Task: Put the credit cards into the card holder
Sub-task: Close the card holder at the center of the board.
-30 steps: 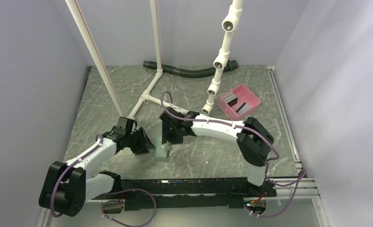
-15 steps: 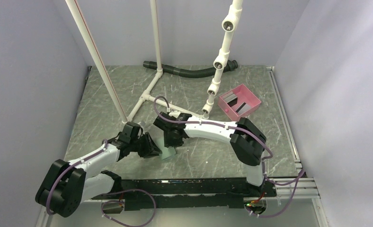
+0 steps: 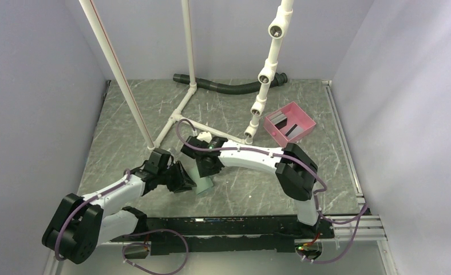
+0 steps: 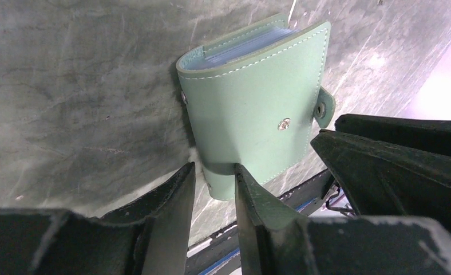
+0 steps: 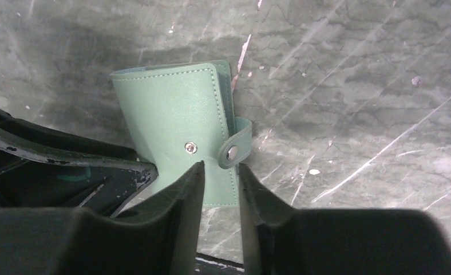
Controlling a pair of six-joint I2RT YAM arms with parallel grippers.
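Both arms have swung toward the lower-centre of the top view since a second ago (right elbow pulled left, left wrist pushed right) and now meet at the card holder (image 3: 204, 187), which has barely shifted. It sits just left of centre in the lower half of that view, well apart from the pink tray (image 3: 309, 119) at upper right, where the credit cards (image 3: 281, 121) lie.

Left gripper (image 4: 214, 184): fingers (image 4: 171, 212) are part open at the holder's lower corner. From the left wrist, the card holder (image 4: 257, 109) has its long axis running up-frame, tilted right. Its open end with pale blue sleeves points to the top edge, and the snap strap hangs loose on the right.

Right gripper (image 5: 218, 184): fingers (image 5: 180, 206) are closing over the lower part of the green cover beside the unfastened strap. The long axis again runs up-frame over the grey table (image 5: 355, 86).
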